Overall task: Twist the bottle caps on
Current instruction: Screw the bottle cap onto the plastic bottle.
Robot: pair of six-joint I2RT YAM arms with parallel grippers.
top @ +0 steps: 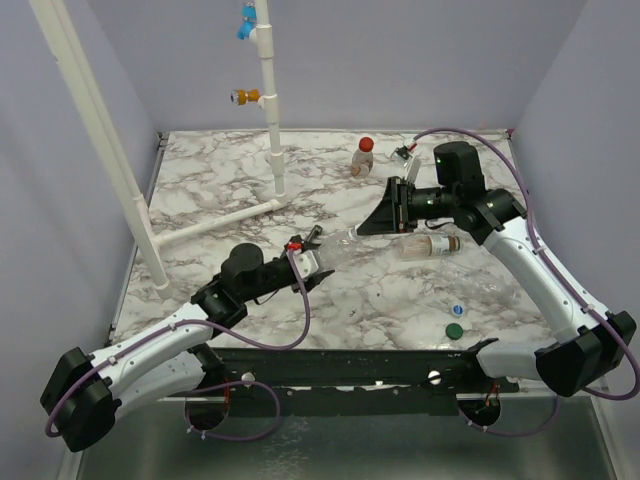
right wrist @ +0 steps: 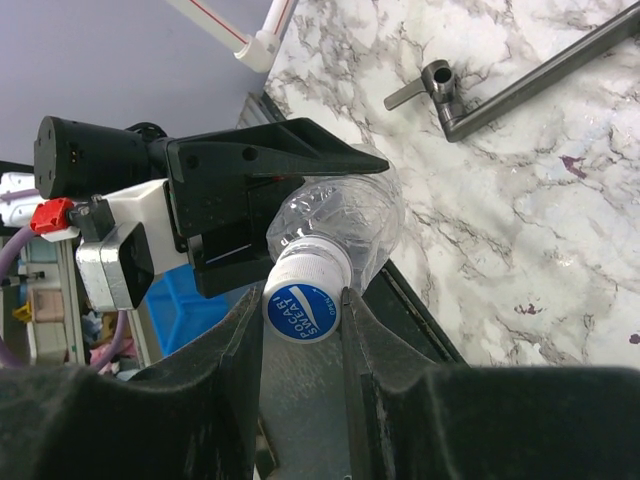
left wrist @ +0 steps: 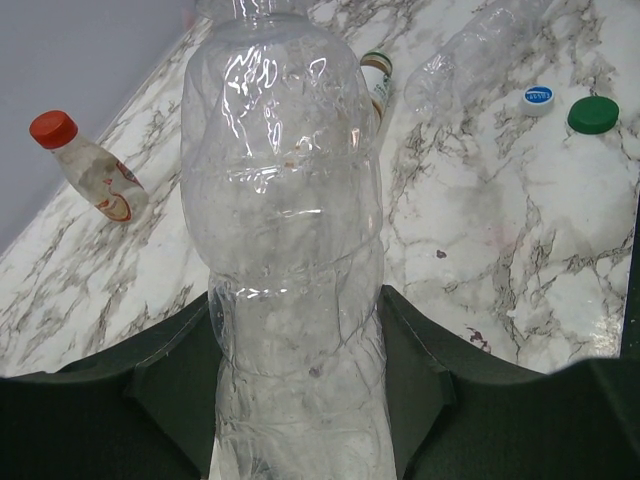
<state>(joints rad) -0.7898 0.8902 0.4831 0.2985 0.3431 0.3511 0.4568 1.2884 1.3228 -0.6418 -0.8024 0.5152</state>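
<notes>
Bottle caps sit in four spots. A white-and-blue cap (right wrist: 303,300), ribbed on its white side wall and printed on its flat blue top, is pinched between the nearly closed fingers of the right gripper (top: 368,226), at the mouth of a clear bottle (left wrist: 285,250). That bottle is thin, glossy, crinkled plastic with ringed ridges, and the left gripper (top: 320,256) clamps its body with jaws about half open. A smooth green cap (top: 454,330) and a second white-and-blue cap (top: 458,310) lie loose near the front right of the desk (top: 230,180). A red cap (top: 366,144) tops a small upright bottle (top: 362,163) at the back, and a labelled bottle (top: 428,246) lies on its side near the right gripper. The desk is white marble pattern with grey-purple veins, enclosed by plain pale lilac walls.
</notes>
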